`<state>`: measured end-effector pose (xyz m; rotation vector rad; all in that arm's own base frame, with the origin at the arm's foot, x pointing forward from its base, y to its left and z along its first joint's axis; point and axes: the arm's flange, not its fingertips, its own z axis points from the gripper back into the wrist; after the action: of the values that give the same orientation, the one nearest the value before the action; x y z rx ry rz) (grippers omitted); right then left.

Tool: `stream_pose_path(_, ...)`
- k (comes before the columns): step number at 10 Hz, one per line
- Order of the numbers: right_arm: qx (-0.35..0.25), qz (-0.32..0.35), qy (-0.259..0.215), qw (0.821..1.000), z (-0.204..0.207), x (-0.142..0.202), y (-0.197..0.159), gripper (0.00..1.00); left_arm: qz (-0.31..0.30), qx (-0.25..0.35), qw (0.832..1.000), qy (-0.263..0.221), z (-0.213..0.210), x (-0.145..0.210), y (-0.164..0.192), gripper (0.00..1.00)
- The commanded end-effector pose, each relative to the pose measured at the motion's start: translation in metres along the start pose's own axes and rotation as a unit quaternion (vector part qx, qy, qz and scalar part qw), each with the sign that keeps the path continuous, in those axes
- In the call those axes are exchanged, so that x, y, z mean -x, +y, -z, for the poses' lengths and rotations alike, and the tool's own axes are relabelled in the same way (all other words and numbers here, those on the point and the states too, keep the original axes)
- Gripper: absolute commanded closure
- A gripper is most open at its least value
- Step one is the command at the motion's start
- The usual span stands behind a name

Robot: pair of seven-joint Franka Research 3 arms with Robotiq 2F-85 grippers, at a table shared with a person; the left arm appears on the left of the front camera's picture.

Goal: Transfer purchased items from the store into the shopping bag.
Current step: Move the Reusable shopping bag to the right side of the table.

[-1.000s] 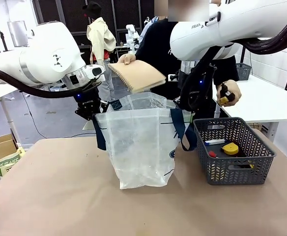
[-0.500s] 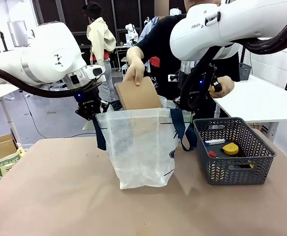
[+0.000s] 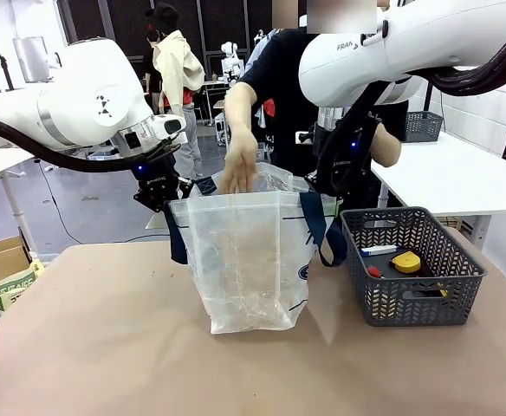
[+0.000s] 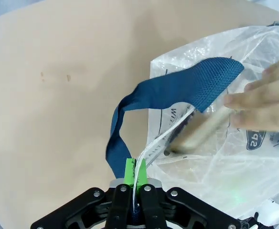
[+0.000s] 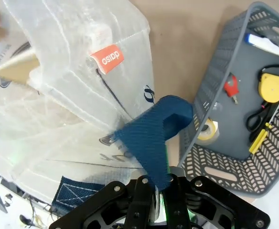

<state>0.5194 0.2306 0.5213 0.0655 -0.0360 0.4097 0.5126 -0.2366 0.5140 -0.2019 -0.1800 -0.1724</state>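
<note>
The translucent shopping bag [image 3: 262,286] stands at the table's middle, held open. My left gripper [image 3: 160,196] is shut on its left rim [image 4: 151,152], beside a navy strap [image 4: 177,93]. My right gripper [image 3: 331,186] is shut on the right rim under the other strap [image 5: 151,136]. A person's hand [image 3: 238,172] pushes the brown pad [image 3: 236,247] down inside the bag. The grey lattice basket [image 3: 413,303] stands to the right and holds a yellow puck [image 5: 272,88], yellow-and-black scissors [image 5: 259,121] and a white stick [image 5: 266,44].
The basket also holds a small red piece [image 5: 231,86] and a tape roll [image 5: 207,131]. A cardboard box [image 3: 2,260] sits off the table's left edge. A white table [image 3: 461,178] stands behind the basket. The person's other arm [image 3: 387,143] is behind my right arm.
The person's hand has tipped the brown pad upright and lowered it from above the bag into it. The other hand drew back behind my right arm. Both grippers stayed put.
</note>
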Motion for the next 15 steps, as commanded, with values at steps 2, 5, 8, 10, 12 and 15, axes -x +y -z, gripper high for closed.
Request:
stream_pose_path(2, 0.001, 0.001, 0.000, 1.000, 0.0000, 0.0001, -0.0017, 1.00, -0.002, -0.001, 1.000, 0.000, -0.0002, -0.0006, 0.0025, 1.00)
stream_pose_path(5, 0.001, 0.001, 0.000, 1.000, 0.0000, 0.0001, -0.0017, 1.00, -0.002, -0.001, 1.000, 0.000, -0.0002, -0.0006, 0.0025, 1.00)
stream_pose_path(8, 0.001, 0.001, 0.000, 1.000, 0.0000, 0.0001, -0.0017, 1.00, -0.002, -0.001, 1.000, 0.000, -0.0002, -0.0006, 0.0025, 1.00)
stream_pose_path(10, 0.001, 0.001, 0.000, 1.000, 0.0000, 0.0001, -0.0017, 1.00, -0.002, -0.001, 1.000, 0.000, -0.0002, -0.0006, 0.0025, 1.00)
stream_pose_path(12, 0.001, 0.001, 0.000, 1.000, 0.0000, 0.0001, -0.0017, 1.00, -0.002, -0.001, 1.000, 0.000, -0.0002, -0.0006, 0.0025, 1.00)
stream_pose_path(15, 0.001, 0.001, 0.000, 1.000, 0.0000, 0.0001, -0.0017, 1.00, -0.002, -0.001, 1.000, 0.000, -0.0002, -0.0006, 0.0025, 1.00)
